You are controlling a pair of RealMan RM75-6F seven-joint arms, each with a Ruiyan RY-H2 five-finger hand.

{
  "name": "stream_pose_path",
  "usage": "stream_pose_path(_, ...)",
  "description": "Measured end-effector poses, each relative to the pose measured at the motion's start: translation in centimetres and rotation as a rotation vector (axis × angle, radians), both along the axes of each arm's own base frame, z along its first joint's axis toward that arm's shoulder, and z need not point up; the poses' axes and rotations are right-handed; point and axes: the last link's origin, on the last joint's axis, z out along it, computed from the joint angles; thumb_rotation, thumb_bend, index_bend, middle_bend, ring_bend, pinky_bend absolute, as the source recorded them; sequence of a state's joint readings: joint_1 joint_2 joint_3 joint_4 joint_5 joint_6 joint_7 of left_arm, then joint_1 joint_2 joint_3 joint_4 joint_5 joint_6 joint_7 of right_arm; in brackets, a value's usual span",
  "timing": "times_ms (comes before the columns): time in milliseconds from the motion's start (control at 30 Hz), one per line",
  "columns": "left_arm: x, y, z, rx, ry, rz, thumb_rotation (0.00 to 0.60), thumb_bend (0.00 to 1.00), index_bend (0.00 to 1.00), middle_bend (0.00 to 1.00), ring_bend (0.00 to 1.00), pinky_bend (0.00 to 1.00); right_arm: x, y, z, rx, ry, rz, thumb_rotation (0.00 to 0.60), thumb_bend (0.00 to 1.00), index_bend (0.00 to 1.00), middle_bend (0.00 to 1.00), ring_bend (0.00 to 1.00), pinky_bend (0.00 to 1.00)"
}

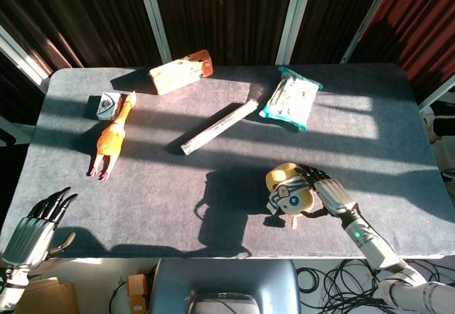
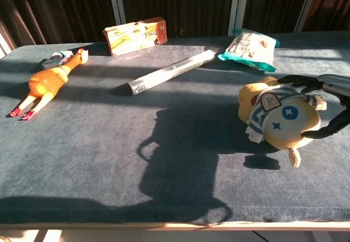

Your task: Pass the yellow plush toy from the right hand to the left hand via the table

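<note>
The yellow plush toy (image 1: 288, 190) (image 2: 280, 119), with a striped shirt and a blue patch, is at the right front of the grey table (image 1: 213, 186). My right hand (image 1: 331, 195) (image 2: 328, 106) comes in from the right and grips it, fingers over its top and thumb (image 2: 327, 130) under its side. The toy is tilted, and a small shadow lies apart from it underneath. My left hand (image 1: 37, 223) hovers at the table's front left corner with its fingers apart, holding nothing. The chest view does not show it.
An orange rubber chicken (image 1: 112, 138) (image 2: 45, 85) and a small box (image 1: 105, 105) lie at the left. A snack box (image 1: 182, 72) (image 2: 135, 34) stands at the back, a silver roll (image 1: 219, 127) (image 2: 170, 73) in the middle, a green-edged packet (image 1: 291, 99) (image 2: 250, 49) at back right.
</note>
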State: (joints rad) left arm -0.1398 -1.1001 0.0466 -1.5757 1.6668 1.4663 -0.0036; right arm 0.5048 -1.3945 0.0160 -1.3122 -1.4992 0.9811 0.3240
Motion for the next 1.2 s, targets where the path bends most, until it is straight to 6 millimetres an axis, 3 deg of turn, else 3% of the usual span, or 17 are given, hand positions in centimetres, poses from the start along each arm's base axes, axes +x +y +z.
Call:
stream_pose_path(367, 0.1, 0.0, -0.1, 0.0, 0.003, -0.003, 0.6, 0.32, 0.13, 0.04, 0.09, 0.21, -0.2, 0.0, -0.3, -0.005, 0.014, 0.002, 0.6, 0.12, 0.08, 0.0, 0.0, 0.12)
stream_pose_path(433, 0.1, 0.0, -0.1, -0.002, 0.004, -0.003, 0.6, 0.32, 0.13, 0.04, 0.09, 0.21, -0.2, -0.2, -0.5, -0.013, 0.023, 0.004, 0.6, 0.12, 0.08, 0.0, 0.0, 0.23)
stream_pose_path(500, 0.1, 0.0, 0.0, -0.001, 0.004, -0.003, 0.6, 0.32, 0.13, 0.04, 0.09, 0.21, -0.3, -0.5, -0.8, -0.019, 0.03, 0.009, 0.6, 0.12, 0.09, 0.0, 0.03, 0.44)
stream_pose_path(567, 0.1, -0.1, 0.0, 0.003, 0.004, -0.002, 0.6, 0.32, 0.13, 0.04, 0.09, 0.21, -0.3, -0.9, -1.3, -0.028, 0.033, 0.016, 0.6, 0.12, 0.15, 0.04, 0.16, 0.61)
stream_pose_path(667, 0.1, -0.2, 0.2, 0.007, 0.004, 0.003, 0.6, 0.32, 0.14, 0.05, 0.09, 0.21, -0.1, -1.5, -2.2, -0.049, 0.021, 0.028, 0.6, 0.13, 0.35, 0.27, 0.43, 0.8)
stream_pose_path(767, 0.1, -0.3, 0.4, 0.012, -0.001, 0.007, 0.6, 0.32, 0.14, 0.05, 0.09, 0.21, 0.1, -2.1, -3.1, -0.089, -0.006, 0.043, 0.6, 0.26, 0.63, 0.51, 0.65, 0.96)
stream_pose_path(800, 0.1, -0.4, 0.5, 0.016, -0.003, 0.008, 0.6, 0.32, 0.14, 0.05, 0.09, 0.21, 0.2, -2.3, -3.3, -0.105, -0.013, 0.05, 0.6, 0.32, 0.72, 0.55, 0.68, 0.99)
stream_pose_path(900, 0.1, -0.4, 0.6, 0.02, -0.007, 0.01, 0.6, 0.32, 0.14, 0.05, 0.09, 0.21, 0.5, -2.7, -3.7, -0.155, -0.032, 0.083, 0.6, 0.4, 0.82, 0.57, 0.69, 1.0)
stream_pose_path(1200, 0.0, -0.6, 0.8, 0.023, -0.008, 0.019, 0.6, 0.32, 0.16, 0.05, 0.09, 0.21, 3.4, -3.3, -4.3, -0.183, -0.218, 0.14, 0.6, 0.41, 0.83, 0.57, 0.69, 1.0)
